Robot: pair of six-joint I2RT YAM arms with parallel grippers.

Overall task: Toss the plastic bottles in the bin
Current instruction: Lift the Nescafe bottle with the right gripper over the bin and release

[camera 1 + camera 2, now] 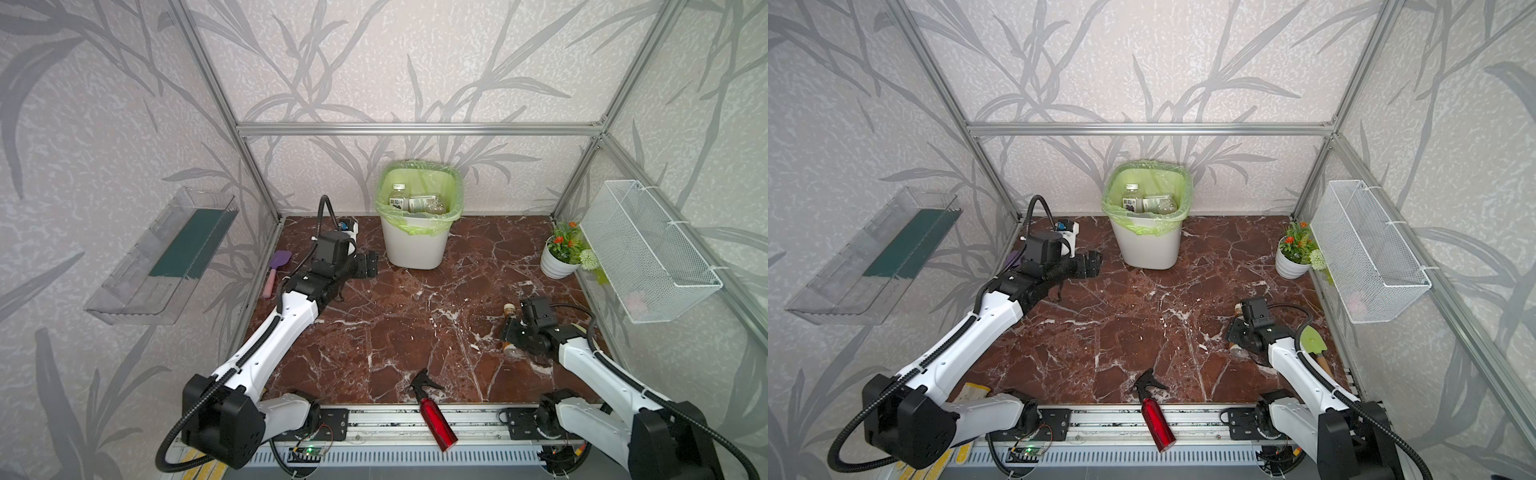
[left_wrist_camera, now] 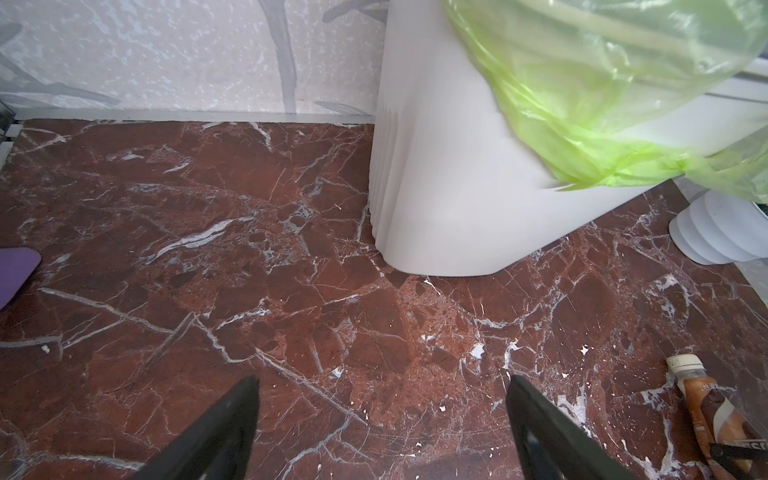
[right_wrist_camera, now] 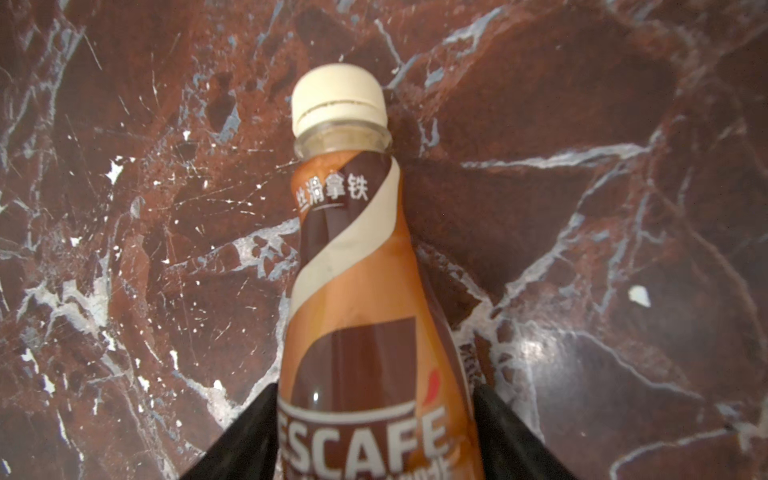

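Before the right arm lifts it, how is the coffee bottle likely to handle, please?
The coffee bottle lies on its side and is round, so it may roll if nudged. Its glossy label looks slippery. The clear neck shows no liquid, so it is probably light.

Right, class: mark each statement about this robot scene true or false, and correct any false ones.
1. The bin holds bottles. True.
2. The left tool grips a bottle. False: it is open, with nothing between its fingers.
3. The right tool straddles the coffee bottle, which lies on the table. True.
4. The red spray bottle stands upright. False: it lies on its side.
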